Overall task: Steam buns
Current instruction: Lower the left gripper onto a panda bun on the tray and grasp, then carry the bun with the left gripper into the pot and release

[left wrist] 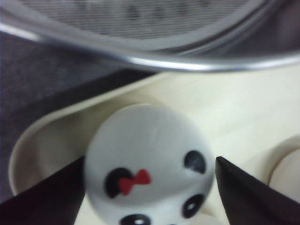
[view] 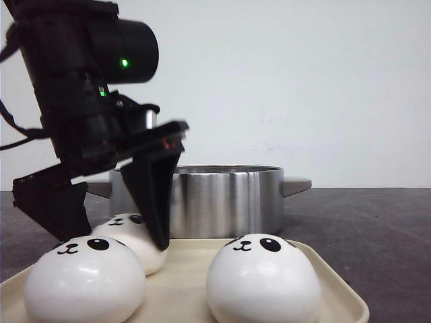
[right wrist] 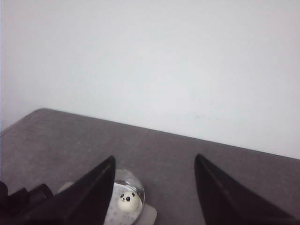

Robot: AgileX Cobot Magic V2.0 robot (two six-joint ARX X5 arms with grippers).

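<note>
Three white panda buns lie on a cream tray (view: 337, 296): one front left (view: 84, 279), one front right (view: 262, 282), one back left (view: 135, 232). My left gripper (view: 118, 241) is open, and its black fingers straddle the back-left bun. In the left wrist view that bun (left wrist: 150, 136) wears a red bow and fills the gap of the left gripper (left wrist: 150, 160). Another bun (right wrist: 127, 199) sits inside the steel pot (right wrist: 136, 187). My right gripper (right wrist: 154, 157) hangs open high above the table, holding nothing.
The steel pot (view: 222, 198) with side handles stands just behind the tray, its rim (left wrist: 164, 63) close to the held-between bun. The dark grey table (view: 377, 229) stretches right of the pot. A white wall is behind.
</note>
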